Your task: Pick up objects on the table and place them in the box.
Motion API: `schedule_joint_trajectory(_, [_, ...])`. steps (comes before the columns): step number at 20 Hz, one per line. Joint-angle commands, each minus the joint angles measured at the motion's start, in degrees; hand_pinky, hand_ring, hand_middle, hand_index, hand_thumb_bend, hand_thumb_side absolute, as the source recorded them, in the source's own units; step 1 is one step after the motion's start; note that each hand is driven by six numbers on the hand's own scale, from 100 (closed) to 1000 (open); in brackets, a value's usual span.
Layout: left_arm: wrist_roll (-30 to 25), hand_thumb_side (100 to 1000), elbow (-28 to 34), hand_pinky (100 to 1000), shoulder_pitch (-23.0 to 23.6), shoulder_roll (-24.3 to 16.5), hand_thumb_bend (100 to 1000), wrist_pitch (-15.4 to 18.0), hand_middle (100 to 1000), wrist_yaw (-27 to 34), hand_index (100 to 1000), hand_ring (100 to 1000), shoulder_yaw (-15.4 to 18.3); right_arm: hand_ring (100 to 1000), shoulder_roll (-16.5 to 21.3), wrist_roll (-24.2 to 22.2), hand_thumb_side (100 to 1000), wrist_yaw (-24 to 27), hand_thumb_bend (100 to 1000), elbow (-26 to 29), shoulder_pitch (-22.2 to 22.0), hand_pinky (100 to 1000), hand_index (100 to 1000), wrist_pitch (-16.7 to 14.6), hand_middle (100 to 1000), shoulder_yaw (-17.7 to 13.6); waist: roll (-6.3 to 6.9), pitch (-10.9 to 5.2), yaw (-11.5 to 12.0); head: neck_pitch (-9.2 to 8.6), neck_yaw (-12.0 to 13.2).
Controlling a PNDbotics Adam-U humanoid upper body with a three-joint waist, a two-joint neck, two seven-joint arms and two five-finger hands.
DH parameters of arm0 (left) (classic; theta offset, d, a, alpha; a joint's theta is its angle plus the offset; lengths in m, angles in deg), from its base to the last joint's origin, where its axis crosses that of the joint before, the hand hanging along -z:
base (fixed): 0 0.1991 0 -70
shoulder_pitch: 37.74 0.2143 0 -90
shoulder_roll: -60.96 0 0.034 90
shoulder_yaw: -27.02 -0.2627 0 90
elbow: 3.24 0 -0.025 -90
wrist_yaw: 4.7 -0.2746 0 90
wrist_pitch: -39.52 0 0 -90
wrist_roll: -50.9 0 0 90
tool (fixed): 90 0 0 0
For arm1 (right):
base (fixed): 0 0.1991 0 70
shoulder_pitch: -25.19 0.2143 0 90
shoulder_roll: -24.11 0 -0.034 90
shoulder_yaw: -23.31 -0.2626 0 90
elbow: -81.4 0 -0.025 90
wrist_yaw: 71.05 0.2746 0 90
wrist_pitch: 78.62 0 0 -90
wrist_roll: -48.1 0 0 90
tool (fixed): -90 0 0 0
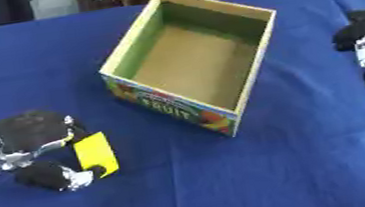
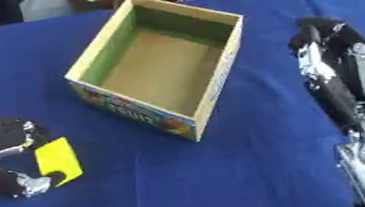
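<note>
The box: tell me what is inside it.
The box shows only its bare brown floor and green inner walls; nothing lies inside. The near wall hides a strip of floor behind it. The yellow object is outside, between the left hand's fingers.

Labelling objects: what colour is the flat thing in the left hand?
Yellow. The flat card-like piece in the left hand shows best in the left eye view.

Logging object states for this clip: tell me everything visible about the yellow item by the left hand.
The yellow item is a small, flat, bright yellow rectangle, plain with no markings I can make out; its material is unclear, perhaps a card or thin block. It tilts slightly on the blue tablecloth, left of and nearer the camera than the open cardboard box. The left hand has curled fingers on either side of it, apparently pinching it; whether it is lifted cannot be told.
</note>
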Motion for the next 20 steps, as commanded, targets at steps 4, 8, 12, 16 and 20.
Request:
schedule_joint_trajectory(4, [4.2,872,-0.4,313,-0.4,-0.5,106,-1.7,407,0.4,601,451,0.2,643,0.3,0.0,611,-0.4,100,0.6,0.4,657,741,0.1,566,-0.1,0.00,-0.89,-0.1,-0.57,0.0])
schedule_joint_trajectory(8, [6.4,753,0.0,272,-0.4,-0.6,100,-3.2,384,0.0,576,424,0.8,642,0.3,0.0,610,-0.4,100,0.6,0.3,657,741,0.2,566,-0.1,0.06,-1.00,0.0,-0.67,-0.1])
schedule_joint_trajectory(12, [7.8,613,2.4,233,-0.5,-0.9,100,-4.6,363,0.4,552,397,2.5,642,0.4,0.1,610,-0.4,100,0.6,0.2,656,742,0.1,566,-0.2,0.18,-1.24,0.0,-0.68,-0.2])
schedule_joint_trajectory(16, [8.0,493,5.8,215,-0.8,-1.6,100,-6.0,361,2.3,547,385,4.6,643,0.6,0.3,610,-0.3,100,0.6,0.0,656,742,0.1,566,-0.3,0.39,-1.48,0.1,-0.69,-0.3])
schedule_joint_trajectory(20, [7.9,408,9.3,170,-1.2,-2.0,100,-7.8,341,5.1,518,355,7.1,643,0.7,0.4,610,-0.2,100,0.6,-0.1,656,742,0.1,566,-0.5,0.57,-1.68,0.2,-0.85,-0.4])
